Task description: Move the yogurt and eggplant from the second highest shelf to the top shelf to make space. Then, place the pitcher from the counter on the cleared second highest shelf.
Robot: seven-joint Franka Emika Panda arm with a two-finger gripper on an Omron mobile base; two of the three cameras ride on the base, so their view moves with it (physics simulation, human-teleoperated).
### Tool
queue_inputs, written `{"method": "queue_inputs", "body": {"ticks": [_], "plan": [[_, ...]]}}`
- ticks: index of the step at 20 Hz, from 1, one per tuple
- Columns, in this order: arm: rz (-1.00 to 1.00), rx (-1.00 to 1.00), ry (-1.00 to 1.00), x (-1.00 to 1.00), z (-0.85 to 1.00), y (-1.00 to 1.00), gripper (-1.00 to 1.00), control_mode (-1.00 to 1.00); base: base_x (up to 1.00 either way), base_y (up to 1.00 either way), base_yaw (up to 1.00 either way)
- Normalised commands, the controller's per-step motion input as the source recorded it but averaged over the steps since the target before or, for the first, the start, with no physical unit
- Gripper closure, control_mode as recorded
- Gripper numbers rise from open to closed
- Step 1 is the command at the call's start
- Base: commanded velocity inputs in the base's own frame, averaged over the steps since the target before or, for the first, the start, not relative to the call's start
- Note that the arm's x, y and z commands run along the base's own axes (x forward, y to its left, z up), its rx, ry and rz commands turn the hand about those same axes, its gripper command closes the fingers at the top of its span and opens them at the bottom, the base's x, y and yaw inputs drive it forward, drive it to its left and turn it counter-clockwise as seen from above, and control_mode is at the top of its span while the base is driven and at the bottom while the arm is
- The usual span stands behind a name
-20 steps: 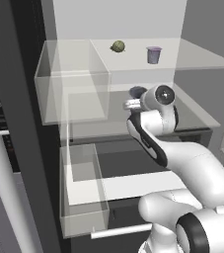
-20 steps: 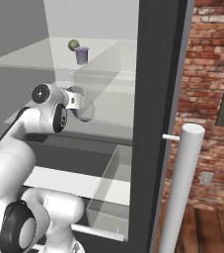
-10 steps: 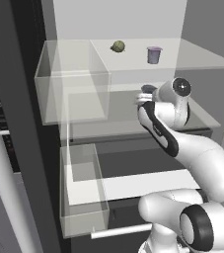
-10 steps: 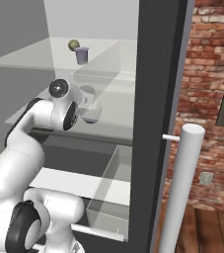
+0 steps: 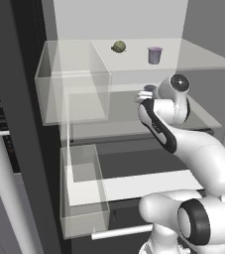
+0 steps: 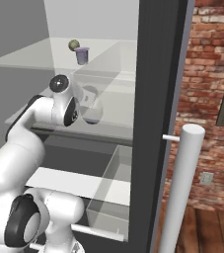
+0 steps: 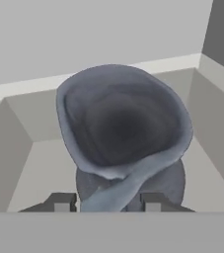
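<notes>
eggplant [image 5: 118, 46] beside yogurt [image 5: 154, 55] — top shelf [image 5: 203, 57]

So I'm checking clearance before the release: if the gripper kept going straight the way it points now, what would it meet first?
The pitcher sits right at the gripper, between its fingertips. Beyond it, probably the second highest shelf and then the fridge's back wall, though depth is unclear.

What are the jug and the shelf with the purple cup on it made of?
The pitcher looks like matte blue-grey pottery: dull, with no shine, though it could be something else. The top shelf looks like pale frosted glass, since you can partly see through it. The yogurt cup stands on it.
</notes>
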Motion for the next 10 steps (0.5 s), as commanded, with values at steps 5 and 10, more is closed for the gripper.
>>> {"method": "queue_inputs", "body": {"ticks": [5,10], "plan": [[-0.03,-0.02,-0.01,0.0,-0.56,-0.12,-1.0,-1.0,0.0,0.0,0.0],[-0.02,0.0,-0.07,0.0,-0.32,-0.13,-1.0,-1.0,0.0,0.0,0.0]]}}
